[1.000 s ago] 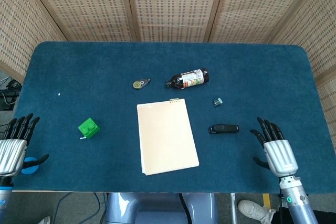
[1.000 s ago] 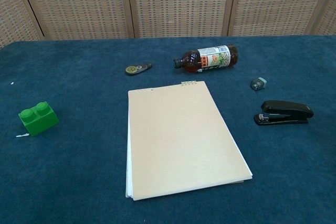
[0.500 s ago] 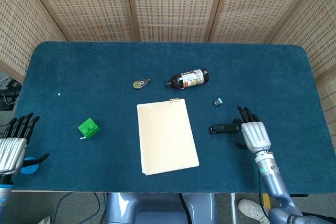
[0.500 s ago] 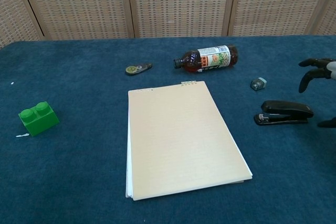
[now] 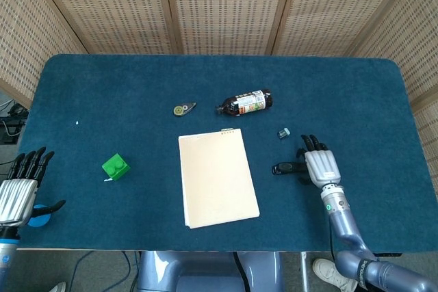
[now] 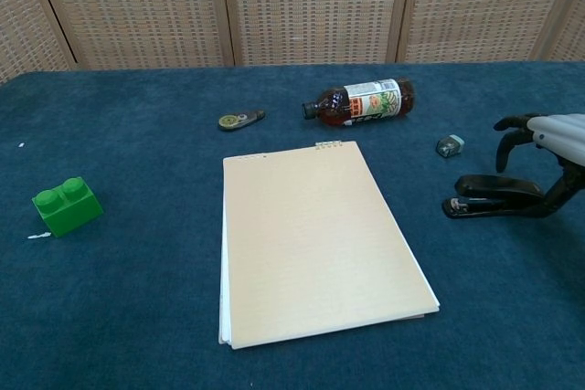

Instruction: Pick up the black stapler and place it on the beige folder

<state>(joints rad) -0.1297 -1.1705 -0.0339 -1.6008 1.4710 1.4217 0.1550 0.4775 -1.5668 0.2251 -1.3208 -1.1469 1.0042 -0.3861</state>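
Observation:
The black stapler lies flat on the blue table, just right of the beige folder. My right hand hovers over the stapler's right end, fingers arched and apart, thumb down beside the stapler's rear. I cannot see it gripping the stapler. My left hand is held above the table's front left edge with its fingers spread and nothing in it; only the head view shows it.
A brown bottle lies on its side behind the folder. A small teal object sits just behind the stapler. A correction-tape roller and a green brick lie to the left.
My right hand has moved from the table's front right toward the stapler and now arches over its right end. The stapler and my left hand have not moved.

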